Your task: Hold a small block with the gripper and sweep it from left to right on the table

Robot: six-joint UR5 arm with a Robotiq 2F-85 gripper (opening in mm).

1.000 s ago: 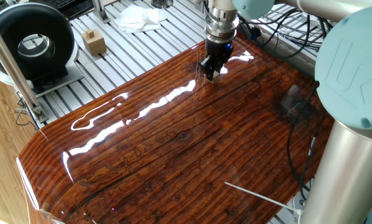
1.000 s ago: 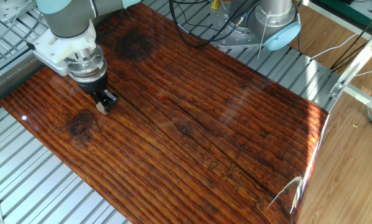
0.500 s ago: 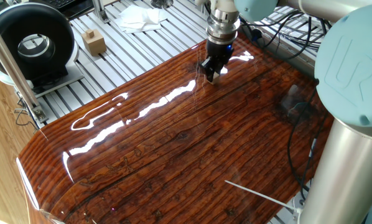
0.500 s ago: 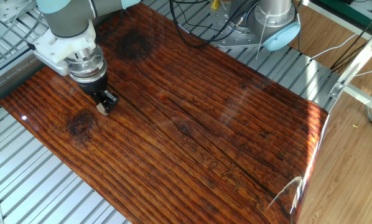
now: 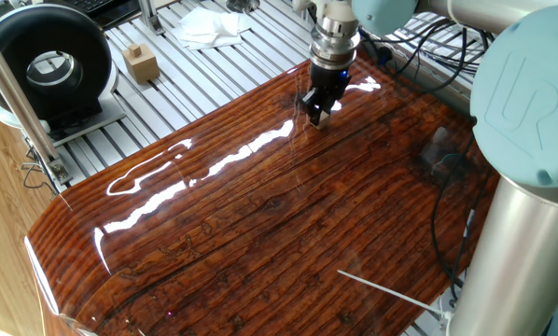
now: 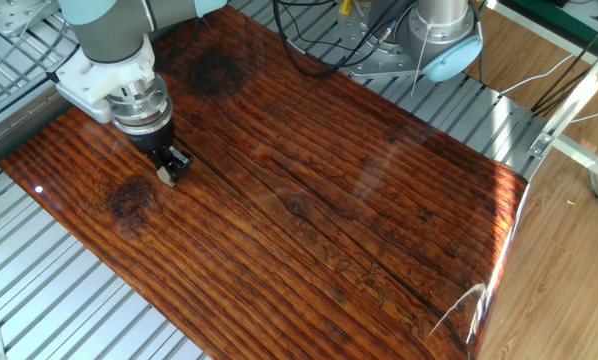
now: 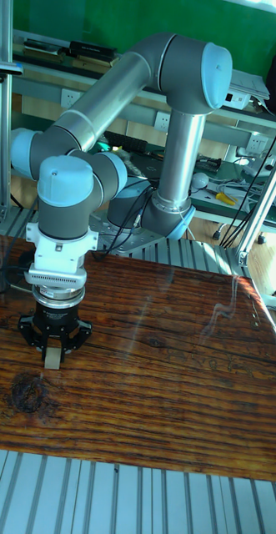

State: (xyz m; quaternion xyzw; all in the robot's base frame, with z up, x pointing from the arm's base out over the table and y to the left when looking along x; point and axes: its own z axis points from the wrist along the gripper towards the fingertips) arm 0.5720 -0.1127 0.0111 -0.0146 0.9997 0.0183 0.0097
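Observation:
My gripper (image 5: pixel 318 114) (image 6: pixel 167 170) (image 7: pixel 52 353) points straight down at the left part of the table (image 5: pixel 260 224) (image 6: pixel 329 210) (image 7: pixel 154 392), shut on the small block (image 6: pixel 164 178) (image 7: pixel 52 360). The pale beige cube pokes out below the black fingertips and rests on or just above the glossy reddish-brown board. In the tall fixed view a dark knot in the wood (image 7: pixel 29 392) lies just in front of the gripper. From one fixed view the block is barely visible between the fingers.
A larger tan wooden block (image 5: pixel 141 63) and white cloth (image 5: pixel 209 26) lie on the ribbed aluminium frame beyond the board. A black round device (image 5: pixel 46 65) stands at the left. Cables (image 5: pixel 447 187) trail over the board near the arm's base (image 5: pixel 522 187).
The gripper with the block has not shifted along the board; nothing else has moved.

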